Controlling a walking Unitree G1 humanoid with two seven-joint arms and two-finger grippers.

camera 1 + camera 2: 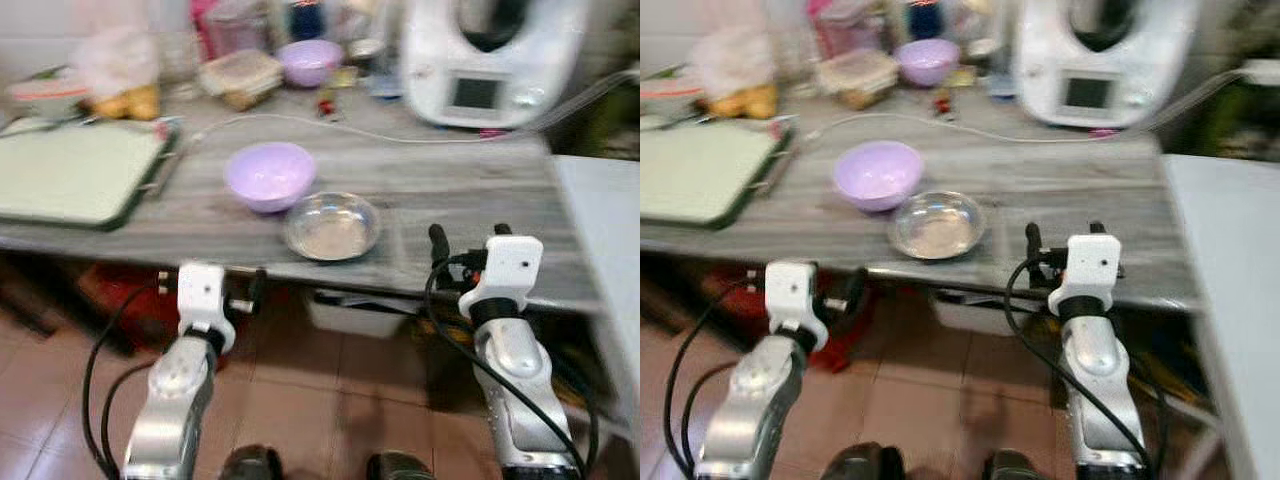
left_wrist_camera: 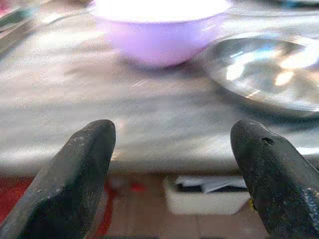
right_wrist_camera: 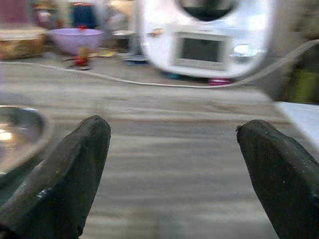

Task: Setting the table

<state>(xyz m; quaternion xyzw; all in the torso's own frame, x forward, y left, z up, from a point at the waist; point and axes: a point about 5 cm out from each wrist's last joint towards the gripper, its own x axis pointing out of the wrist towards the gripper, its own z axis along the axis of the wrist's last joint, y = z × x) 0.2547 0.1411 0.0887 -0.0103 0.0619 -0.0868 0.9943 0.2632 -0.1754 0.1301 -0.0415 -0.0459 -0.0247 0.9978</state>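
Observation:
A lilac bowl (image 1: 270,175) stands on the grey wooden table (image 1: 450,180), and a shallow steel dish (image 1: 331,226) lies just right of it near the front edge. My left gripper (image 1: 212,283) hovers open below the table's front edge, left of the dish; the left wrist view has the lilac bowl (image 2: 159,30) and the steel dish (image 2: 264,69) ahead of its fingers (image 2: 75,179). At the front edge, right of the dish, my right gripper (image 1: 468,237) is open with nothing between its fingers (image 3: 65,179).
A white kitchen machine (image 1: 490,60) stands at the back right, its cable trailing across the table. A second lilac bowl (image 1: 308,60), food boxes and bags crowd the back. A green tray (image 1: 75,170) lies at the left. A white surface (image 1: 605,240) adjoins on the right.

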